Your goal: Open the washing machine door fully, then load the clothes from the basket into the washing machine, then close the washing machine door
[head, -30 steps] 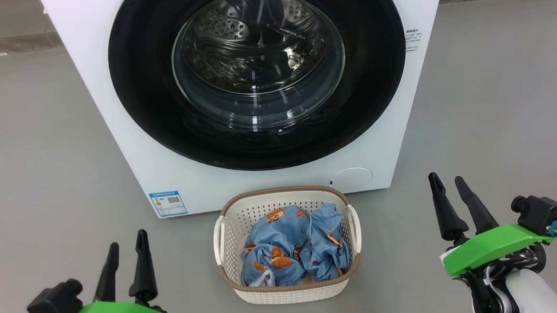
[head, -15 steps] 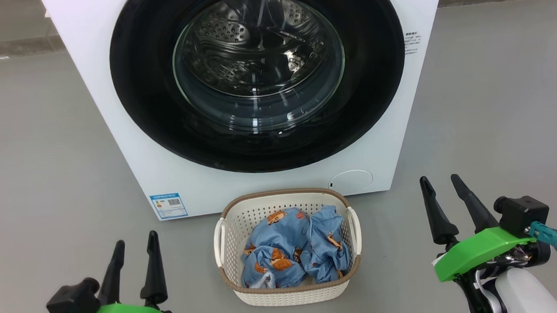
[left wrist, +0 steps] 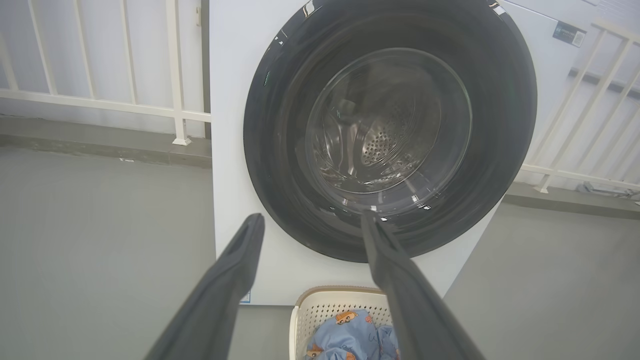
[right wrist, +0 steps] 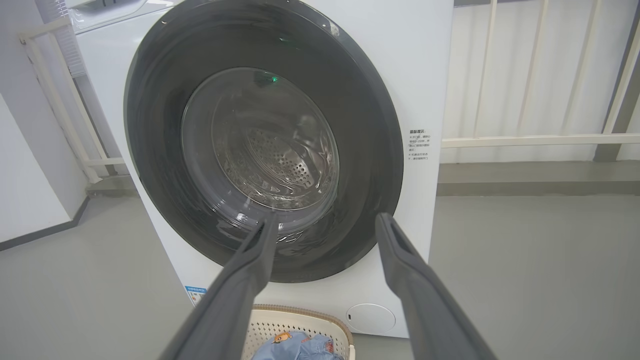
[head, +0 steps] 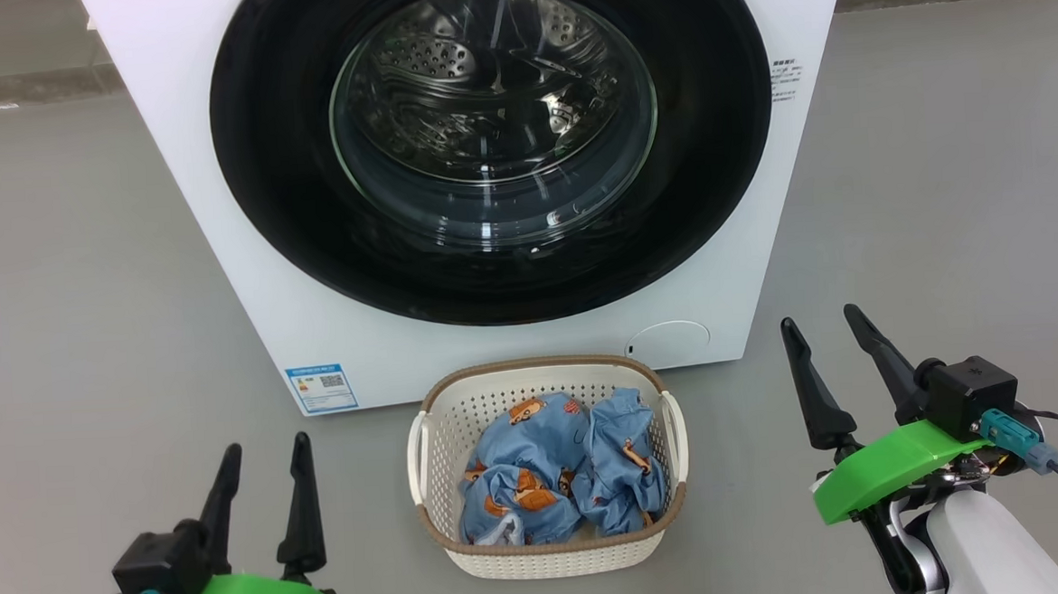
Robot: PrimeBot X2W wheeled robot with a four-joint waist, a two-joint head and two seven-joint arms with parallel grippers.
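At the back, on the grey floor [head: 84,266], a big white front-loading washing machine [head: 217,214]. On its front, shut flat, the large round door [head: 289,210] with a wide shiny black rim and a clear glass bowl in the middle. Behind the glass, a steel drum [head: 444,57] full of little holes. Low on the machine's left corner, a small blue label sticker [head: 321,387].

Just in front of the machine, a small cream-white plastic basket [head: 552,558] with holes, a brown rim and two side handles. Inside it, all bunched up, light blue clothes [head: 547,477] with little orange-brown cartoon figures.

Down at the lower left, the left gripper [head: 266,443], two long dark fingers apart, holding nothing, pointing up toward the machine. At the lower right, a bit higher, the right gripper [head: 818,315], fingers apart too, holding nothing. Both well away from the basket and the door.

Behind the machine, in the wrist views, a white railing [left wrist: 100,102].
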